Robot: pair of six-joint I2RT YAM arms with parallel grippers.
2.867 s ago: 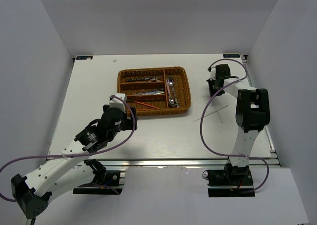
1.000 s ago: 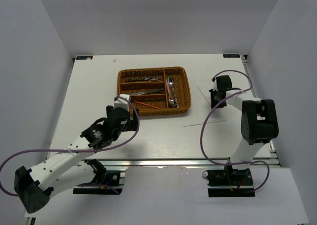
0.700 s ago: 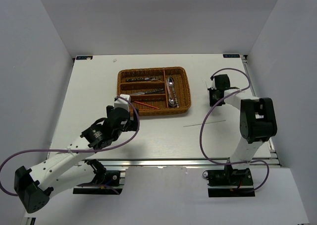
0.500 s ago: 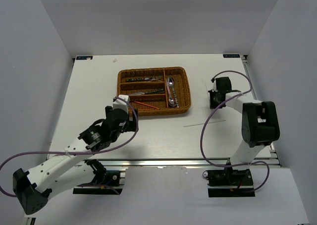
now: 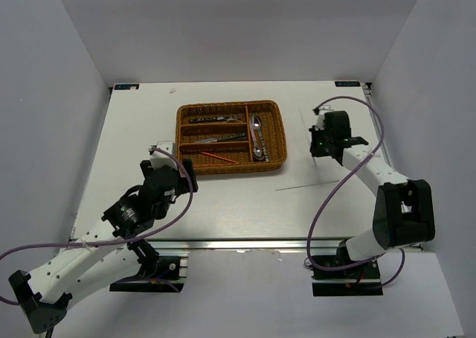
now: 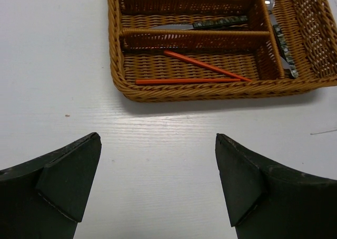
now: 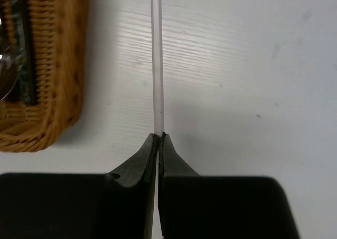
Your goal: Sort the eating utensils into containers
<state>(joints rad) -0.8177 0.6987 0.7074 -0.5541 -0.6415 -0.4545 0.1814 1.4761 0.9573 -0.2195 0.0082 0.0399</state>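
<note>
The left arm reaches forward from its base. The left pincer (image 6: 158, 191) is released, fingers wide apart above the desk (image 6: 63, 65), with the wicker tray (image 6: 210, 91) at its 12 o'clock. The right arm stretches to the tray's 3 o'clock, the right pincer (image 7: 158, 138) clenched on a white chopstick (image 7: 156, 65). Two red chopsticks (image 6: 184, 81) lie in the tray's nearest slot, spoons (image 5: 256, 135) in the crosswise one.
</note>
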